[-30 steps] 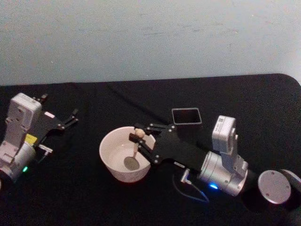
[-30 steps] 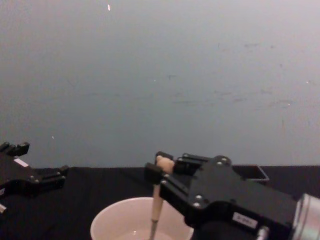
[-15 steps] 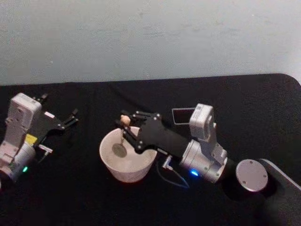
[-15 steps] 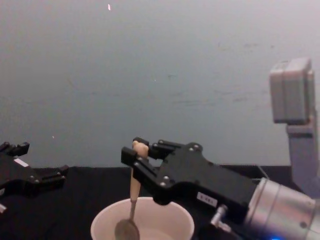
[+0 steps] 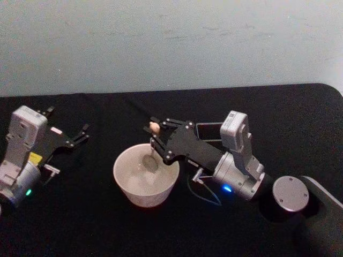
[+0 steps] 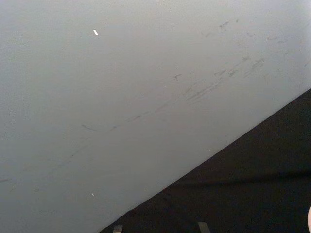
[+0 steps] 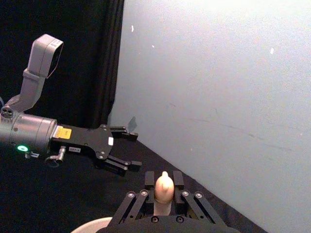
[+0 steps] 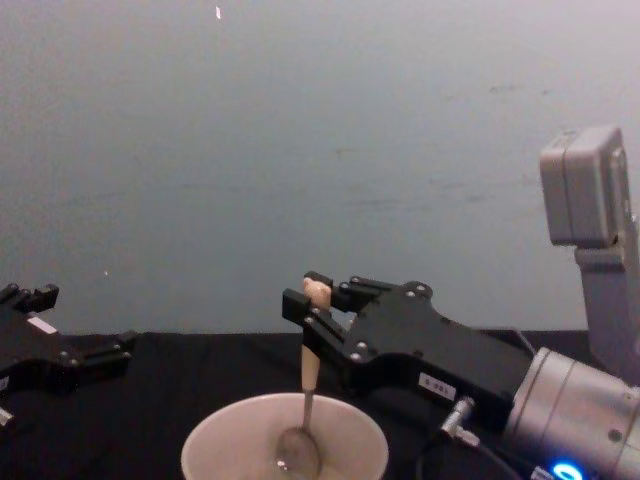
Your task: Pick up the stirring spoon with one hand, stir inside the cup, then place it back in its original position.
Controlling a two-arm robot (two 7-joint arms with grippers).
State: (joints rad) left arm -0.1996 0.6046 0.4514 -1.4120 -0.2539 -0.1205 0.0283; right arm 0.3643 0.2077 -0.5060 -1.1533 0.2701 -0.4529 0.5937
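"What is getting cut off from view?"

"The right gripper and its arm are hiding part of the dark grey holder. Its jaws are clamping the stirring spoon by the beige handle. The metal bowl is hanging inside the cream cup, possibly touching the bottom."

"And the surroundings?"

"The left gripper is sitting over the left of the black tabletop, jaws parted, well apart from the cup. A pale wall is rising behind."

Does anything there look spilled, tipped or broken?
Nothing stands out. The cup stands upright, no spill around it; the right hand holds the stirring spoon with its bowl inside the cup; the dark holder stands upright behind. The left hand rests off to the left.
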